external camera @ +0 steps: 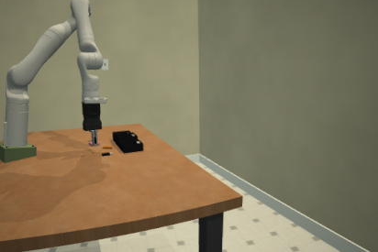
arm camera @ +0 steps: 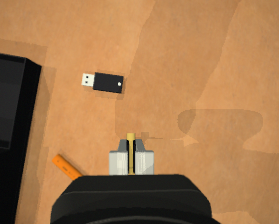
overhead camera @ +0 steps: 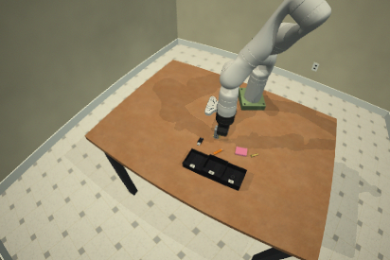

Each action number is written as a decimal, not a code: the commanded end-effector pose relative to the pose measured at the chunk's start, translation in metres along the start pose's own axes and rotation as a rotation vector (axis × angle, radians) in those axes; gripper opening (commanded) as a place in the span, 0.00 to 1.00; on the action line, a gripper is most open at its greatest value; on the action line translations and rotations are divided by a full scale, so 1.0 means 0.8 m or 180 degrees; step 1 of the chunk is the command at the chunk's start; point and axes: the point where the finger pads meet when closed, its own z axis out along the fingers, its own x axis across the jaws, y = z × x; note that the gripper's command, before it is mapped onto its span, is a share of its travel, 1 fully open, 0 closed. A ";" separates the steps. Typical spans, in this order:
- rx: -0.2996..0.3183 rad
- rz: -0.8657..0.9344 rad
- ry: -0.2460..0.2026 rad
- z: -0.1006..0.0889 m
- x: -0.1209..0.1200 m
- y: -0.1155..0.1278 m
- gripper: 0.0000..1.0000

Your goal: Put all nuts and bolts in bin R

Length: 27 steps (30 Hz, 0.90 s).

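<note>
My gripper is shut on a thin brass bolt, which lies level between the fingertips just over the table top. The gripper also shows in the top view and in the exterior view. A row of three black bins stands a little in front of the gripper, each with a small white label too small to read. The bins also show at the left edge of the wrist view. Another small brass piece lies right of a pink eraser.
A black USB stick lies on the table near the gripper, and an orange pencil stub lies between the gripper and the bins. A white part fixed to my wrist shows behind the gripper. The arm's green base stands at the back.
</note>
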 end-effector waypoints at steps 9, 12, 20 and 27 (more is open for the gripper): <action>-0.0011 -0.0038 -0.0057 -0.041 -0.010 0.005 0.00; -0.0011 -0.0038 -0.0058 -0.041 -0.010 0.005 0.00; -0.0011 -0.0038 -0.0057 -0.041 -0.010 0.005 0.00; -0.0011 -0.0038 -0.0057 -0.041 -0.010 0.005 0.00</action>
